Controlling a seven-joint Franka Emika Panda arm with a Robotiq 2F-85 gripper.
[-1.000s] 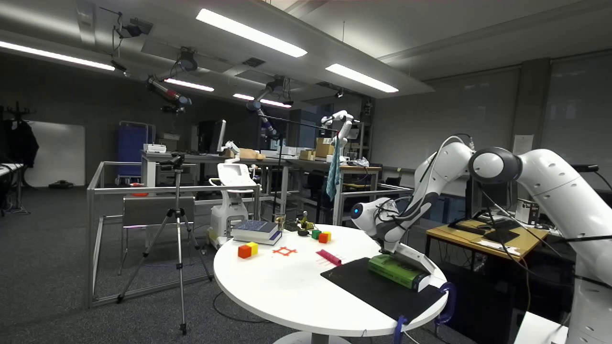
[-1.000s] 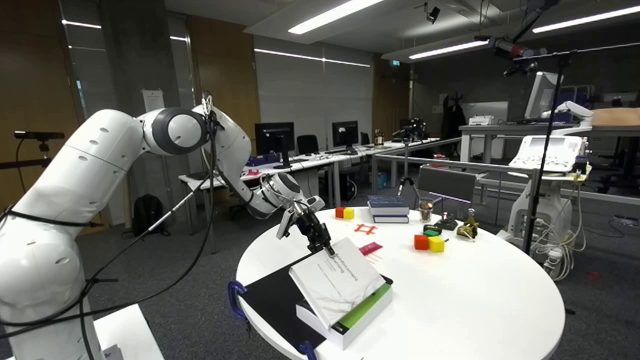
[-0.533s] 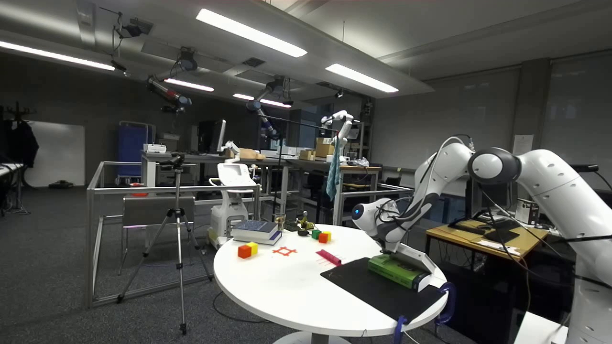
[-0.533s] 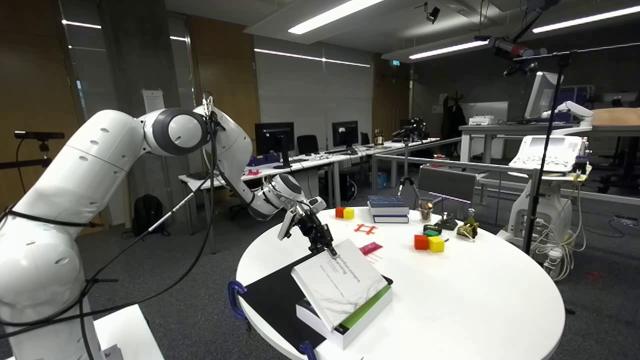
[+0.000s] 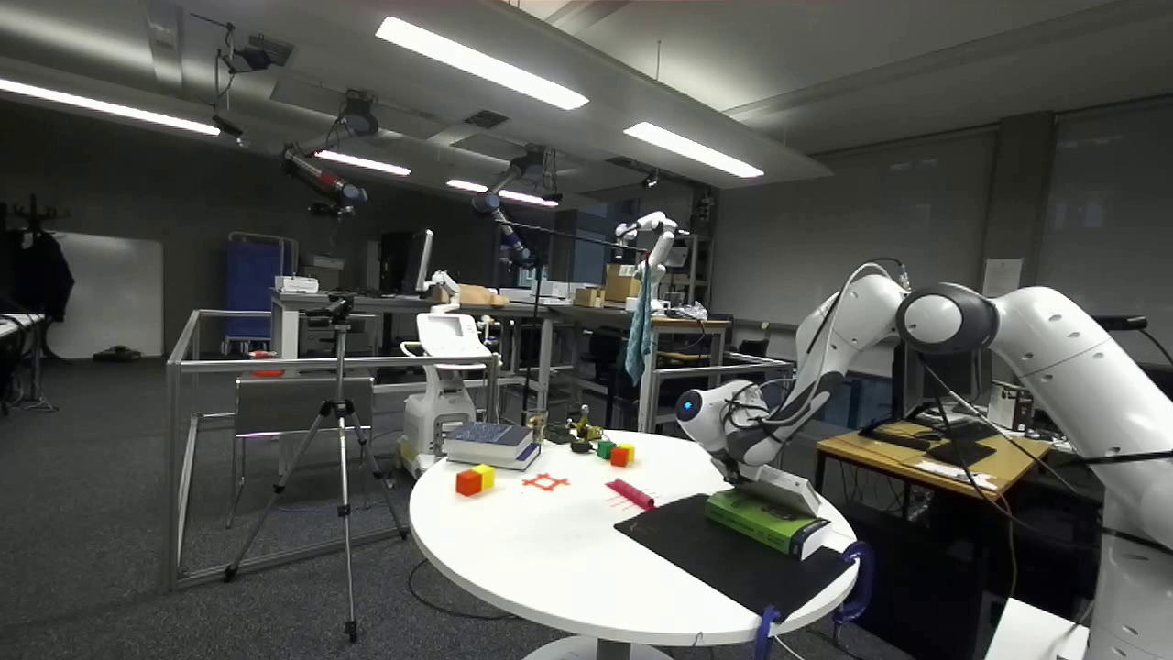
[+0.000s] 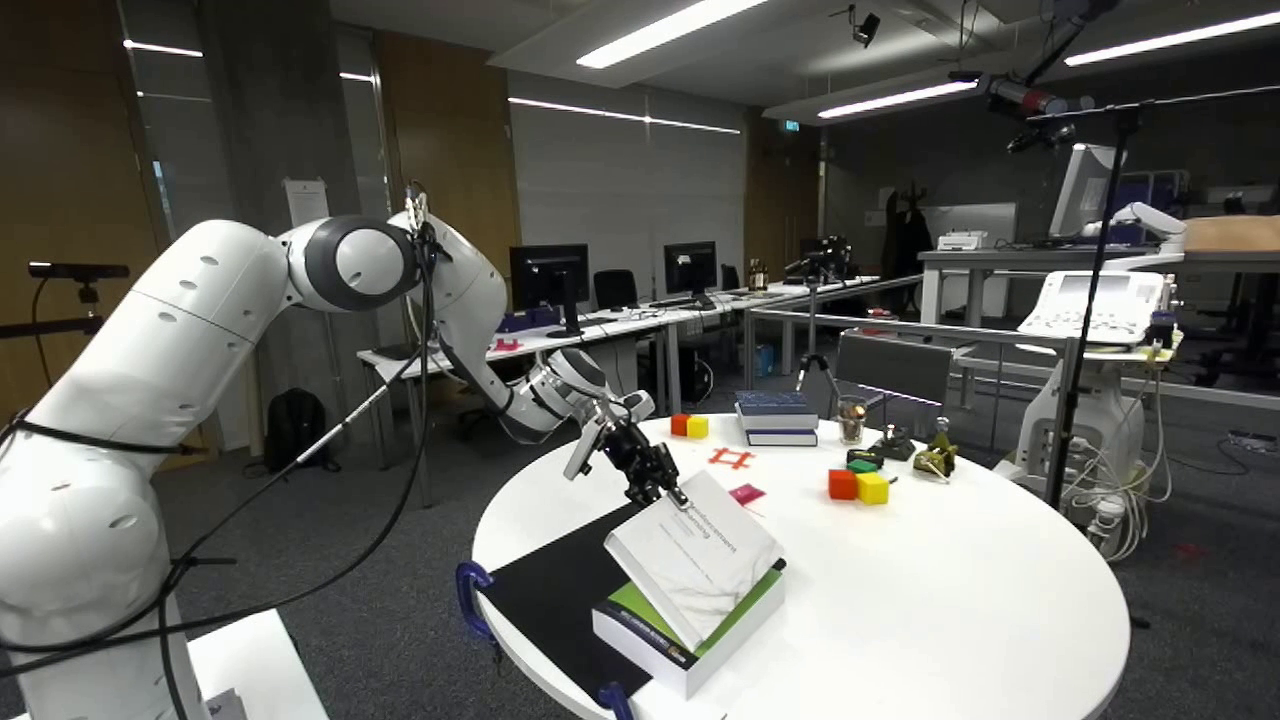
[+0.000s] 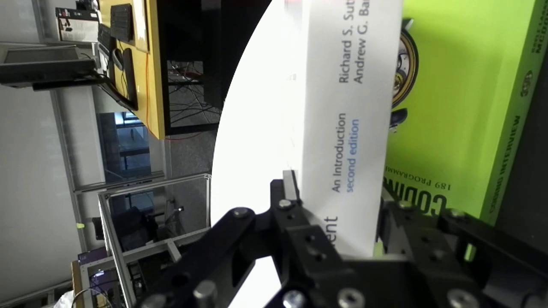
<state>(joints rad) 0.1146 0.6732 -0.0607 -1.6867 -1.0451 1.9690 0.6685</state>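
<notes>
White book (image 6: 695,560): held aslant over the green book (image 5: 756,521), its low end down by the green cover; whether the two touch I can't quite make out. I can read "An Introduction" and "second edition" on it.
Gripper (image 7: 338,186): pinching the white book near its upper edge, one finger on each side.
Green book: lying flat underneath, "CODING" printed on its cover.
Black mat (image 6: 545,590): spread beneath the green book, by the rim of the round table (image 6: 930,600).
Blue clamps (image 6: 472,595): two, fixed at the rim beside the mat.
Pink piece (image 5: 632,493): on the table, near the mat.
Orange frame (image 5: 546,481): flat, hash-shaped, well apart from the mat.
Red cube (image 5: 468,483): touching a yellow cube (image 5: 486,475), near the orange frame.
Stacked books (image 5: 492,440): near the table's edge, a glass (image 6: 852,420) just beside them.
White arm (image 6: 235,290): bent, reaching in over the rim.
</notes>
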